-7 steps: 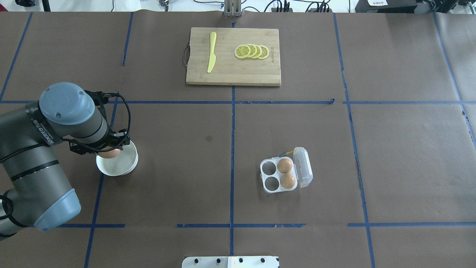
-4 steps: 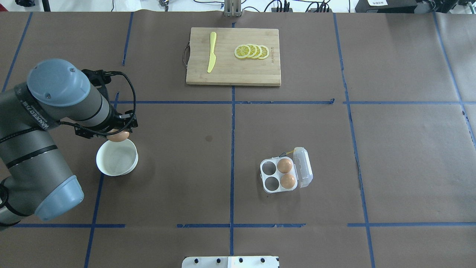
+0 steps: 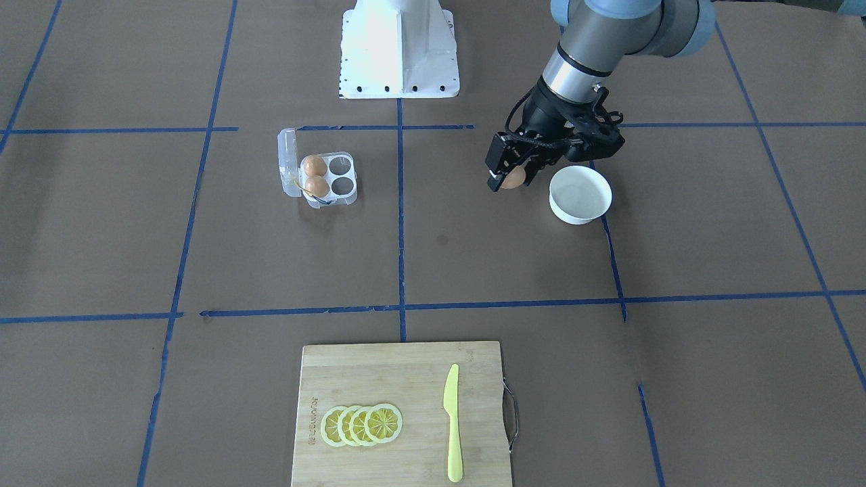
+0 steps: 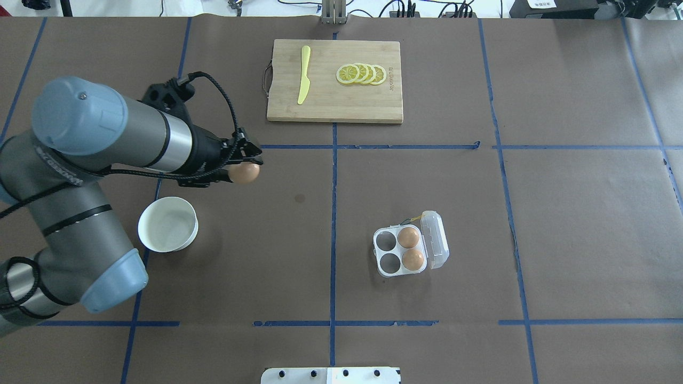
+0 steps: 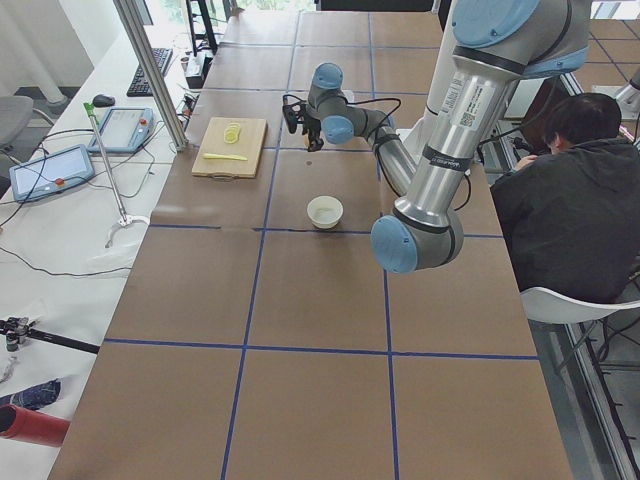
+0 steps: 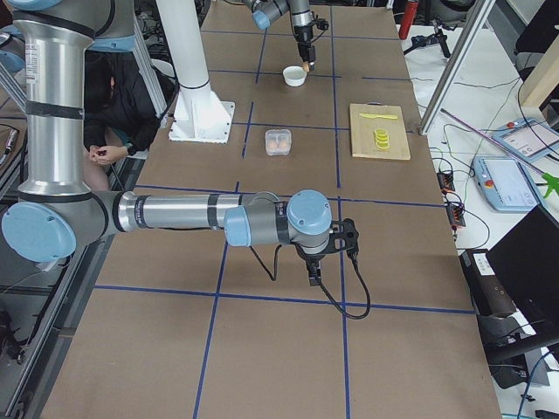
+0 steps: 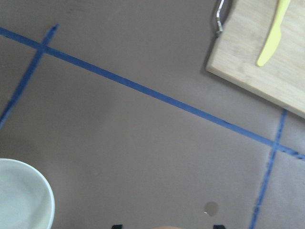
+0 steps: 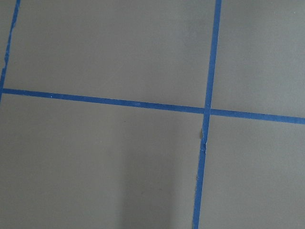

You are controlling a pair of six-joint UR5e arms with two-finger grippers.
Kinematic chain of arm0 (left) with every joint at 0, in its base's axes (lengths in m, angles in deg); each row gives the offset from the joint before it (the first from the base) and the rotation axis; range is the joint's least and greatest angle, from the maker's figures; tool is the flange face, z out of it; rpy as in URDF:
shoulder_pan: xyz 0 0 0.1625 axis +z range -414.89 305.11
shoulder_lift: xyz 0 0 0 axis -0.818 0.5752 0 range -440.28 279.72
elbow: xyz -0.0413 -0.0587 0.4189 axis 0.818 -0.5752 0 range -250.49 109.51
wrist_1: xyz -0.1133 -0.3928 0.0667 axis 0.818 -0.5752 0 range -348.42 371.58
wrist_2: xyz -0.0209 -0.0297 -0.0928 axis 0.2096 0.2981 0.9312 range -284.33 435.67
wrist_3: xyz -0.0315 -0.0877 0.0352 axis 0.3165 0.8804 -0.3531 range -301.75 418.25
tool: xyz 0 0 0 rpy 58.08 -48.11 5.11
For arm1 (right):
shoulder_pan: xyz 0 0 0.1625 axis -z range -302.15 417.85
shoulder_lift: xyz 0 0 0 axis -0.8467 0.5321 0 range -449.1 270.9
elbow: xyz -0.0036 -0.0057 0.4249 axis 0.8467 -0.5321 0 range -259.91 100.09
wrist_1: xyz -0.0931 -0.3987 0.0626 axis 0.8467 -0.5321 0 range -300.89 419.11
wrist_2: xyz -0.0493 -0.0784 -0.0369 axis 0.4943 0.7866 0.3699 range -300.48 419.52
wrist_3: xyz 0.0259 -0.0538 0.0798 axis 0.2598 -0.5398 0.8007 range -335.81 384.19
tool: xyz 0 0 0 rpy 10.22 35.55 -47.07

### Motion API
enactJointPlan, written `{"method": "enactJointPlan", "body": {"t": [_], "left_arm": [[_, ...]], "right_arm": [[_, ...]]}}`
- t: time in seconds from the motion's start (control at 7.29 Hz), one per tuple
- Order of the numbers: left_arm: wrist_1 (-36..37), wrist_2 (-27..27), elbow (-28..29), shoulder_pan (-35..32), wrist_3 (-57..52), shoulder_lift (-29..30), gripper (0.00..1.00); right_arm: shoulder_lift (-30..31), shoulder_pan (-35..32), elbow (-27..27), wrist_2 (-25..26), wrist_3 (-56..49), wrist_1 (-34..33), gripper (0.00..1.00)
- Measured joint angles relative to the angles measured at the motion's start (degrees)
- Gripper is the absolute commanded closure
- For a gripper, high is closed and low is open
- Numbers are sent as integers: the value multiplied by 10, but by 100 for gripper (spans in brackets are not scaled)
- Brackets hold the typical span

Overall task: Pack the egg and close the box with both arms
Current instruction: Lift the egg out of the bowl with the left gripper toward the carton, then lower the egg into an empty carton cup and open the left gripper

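Orange-brown egg (image 4: 244, 173), small, smooth, aloft in the pinch of the left gripper (image 3: 511, 176); state of the right gripper (image 6: 313, 277) indiscernible.

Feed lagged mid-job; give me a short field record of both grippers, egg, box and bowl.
left gripper: shut on egg, raised, clear of the bowl
box: lid open, two eggs seated, two cups free
bowl: upright, no egg visible inside
right gripper: away from box, open or shut cannot tell
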Motion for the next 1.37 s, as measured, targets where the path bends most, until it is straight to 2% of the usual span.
{"method": "enactJointPlan", "body": {"t": [0.14, 0.55, 0.82, 1.37], "left_arm": [[-69, 2, 42, 27, 47, 28, 100], [-165, -10, 133, 92, 105, 98, 100], [-230, -64, 199, 129, 123, 135, 100], [-267, -112, 259, 164, 139, 174, 99]], "right_arm": [[0, 0, 0, 0, 0, 0, 0], [0, 0, 5, -1, 0, 0, 0], [1, 0, 9, -1, 0, -2, 0], [1, 0, 12, -1, 1, -5, 0]]}}
